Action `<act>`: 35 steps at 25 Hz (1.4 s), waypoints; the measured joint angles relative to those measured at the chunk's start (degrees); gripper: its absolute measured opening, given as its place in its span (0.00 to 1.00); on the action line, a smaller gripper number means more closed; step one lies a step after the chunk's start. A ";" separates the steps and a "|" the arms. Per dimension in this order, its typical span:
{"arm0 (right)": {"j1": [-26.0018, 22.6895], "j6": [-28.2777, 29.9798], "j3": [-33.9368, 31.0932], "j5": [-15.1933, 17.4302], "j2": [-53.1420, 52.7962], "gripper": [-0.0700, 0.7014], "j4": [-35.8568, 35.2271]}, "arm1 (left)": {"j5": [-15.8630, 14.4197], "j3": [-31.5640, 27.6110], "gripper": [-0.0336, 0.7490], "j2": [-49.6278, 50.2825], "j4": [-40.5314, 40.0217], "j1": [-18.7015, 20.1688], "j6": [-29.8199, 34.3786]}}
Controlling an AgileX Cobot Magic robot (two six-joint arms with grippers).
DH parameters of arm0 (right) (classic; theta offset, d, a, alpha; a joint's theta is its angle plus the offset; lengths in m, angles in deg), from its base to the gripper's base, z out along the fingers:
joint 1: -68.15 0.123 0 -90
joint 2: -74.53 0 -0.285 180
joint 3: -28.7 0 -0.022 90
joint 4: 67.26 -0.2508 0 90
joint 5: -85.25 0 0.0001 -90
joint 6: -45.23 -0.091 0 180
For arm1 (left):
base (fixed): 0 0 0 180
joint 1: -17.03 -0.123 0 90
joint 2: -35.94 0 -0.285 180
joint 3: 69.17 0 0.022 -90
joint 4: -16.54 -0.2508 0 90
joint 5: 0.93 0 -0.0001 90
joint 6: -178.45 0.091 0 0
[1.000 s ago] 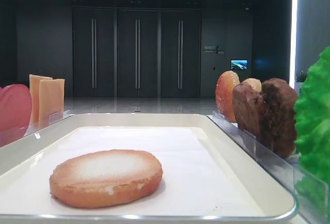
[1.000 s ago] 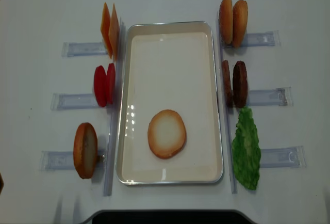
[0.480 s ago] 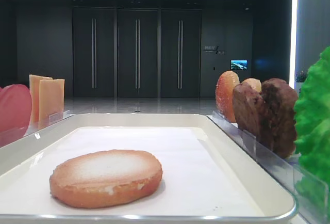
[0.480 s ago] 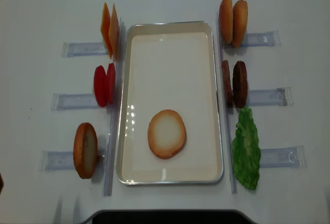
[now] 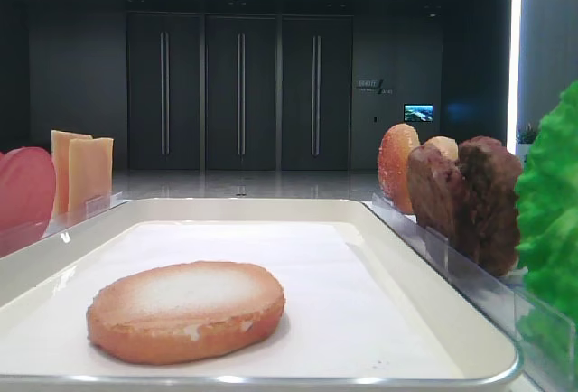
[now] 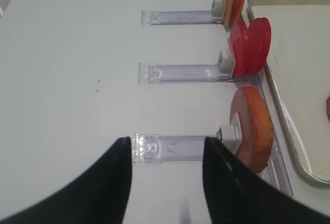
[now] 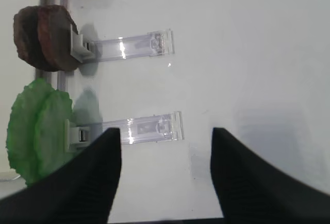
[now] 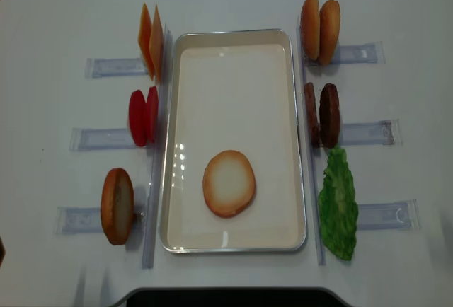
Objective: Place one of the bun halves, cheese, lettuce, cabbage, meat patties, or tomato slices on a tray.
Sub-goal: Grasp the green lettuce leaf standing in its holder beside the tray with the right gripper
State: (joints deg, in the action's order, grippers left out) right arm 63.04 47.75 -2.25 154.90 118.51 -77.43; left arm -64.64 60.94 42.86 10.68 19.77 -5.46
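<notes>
A bun half [image 8: 228,183] lies flat, pale face up, on the cream tray [image 8: 233,32]. Right of the tray stand two bun halves [image 8: 319,27], meat patties [image 8: 322,114] and green lettuce [image 8: 337,204]. On its left stand cheese [image 8: 151,42], tomato slices [image 8: 143,117] and another bun half [image 8: 117,206]. My right gripper [image 7: 165,136] is open over bare table, just right of the lettuce [image 7: 36,131] and its clear holder. My left gripper [image 6: 167,141] is open too, left of the upright bun half [image 6: 252,128]. Neither gripper shows in the exterior views.
Clear plastic holder rails [image 8: 386,215] run outward from each stack across the white table [image 8: 56,10]. One rail [image 6: 175,146] lies between my left fingertips. A dark strip [image 8: 226,296] borders the table's front edge.
</notes>
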 joint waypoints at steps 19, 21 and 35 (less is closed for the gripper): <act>6.22 -3.39 3.98 0.27 18.12 0.57 -1.32 | 0.00 -0.10 0.48 0.00 0.00 0.00 0.00; 12.29 -7.43 3.98 0.32 17.33 0.57 -1.15 | 0.00 -0.17 0.48 0.00 0.00 0.00 0.00; 58.85 -46.98 3.98 0.32 17.45 0.58 18.37 | 0.00 -0.17 0.47 0.00 0.00 0.00 0.00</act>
State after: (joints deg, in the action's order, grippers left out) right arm 121.89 0.77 1.73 155.22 135.96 -59.06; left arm -64.64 60.77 42.86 10.68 19.77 -5.46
